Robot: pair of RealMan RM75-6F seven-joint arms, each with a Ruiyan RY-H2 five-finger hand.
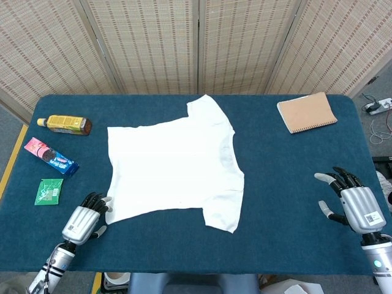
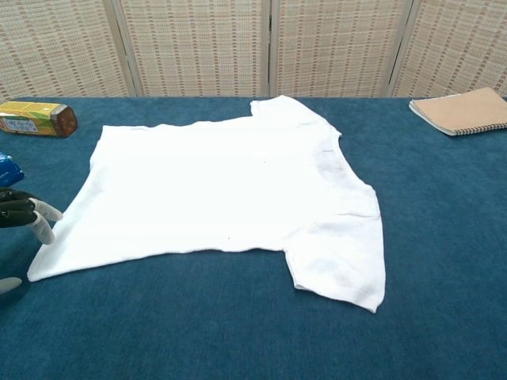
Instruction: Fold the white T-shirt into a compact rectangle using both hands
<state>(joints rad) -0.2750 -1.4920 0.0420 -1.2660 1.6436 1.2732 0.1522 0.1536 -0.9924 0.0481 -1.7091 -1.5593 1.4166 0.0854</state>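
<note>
A: Where does the T-shirt (image 1: 174, 162) lie?
B: It lies flat and unfolded on the blue surface (image 1: 288, 184), near the middle. One sleeve points toward the screen at the back and the other toward the front edge. The hem faces the robot's left.

A: What is the left hand (image 1: 83, 220) doing?
B: It sits at the near hem corner with its fingers spread and nothing held. The fingertips (image 2: 47, 211) appear to reach the cloth's edge, though the chest view leaves it unclear whether they touch it.

A: And the right hand (image 1: 352, 202)?
B: It sits well apart from the shirt, near the front right of the surface. Its fingers are apart and it holds nothing.

A: What else is there?
B: A bottle (image 1: 64, 124), a snack pack (image 1: 51, 157) and a green packet (image 1: 48, 191) lie along the left side. A brown notebook (image 1: 306, 113) rests at the far right corner
</note>
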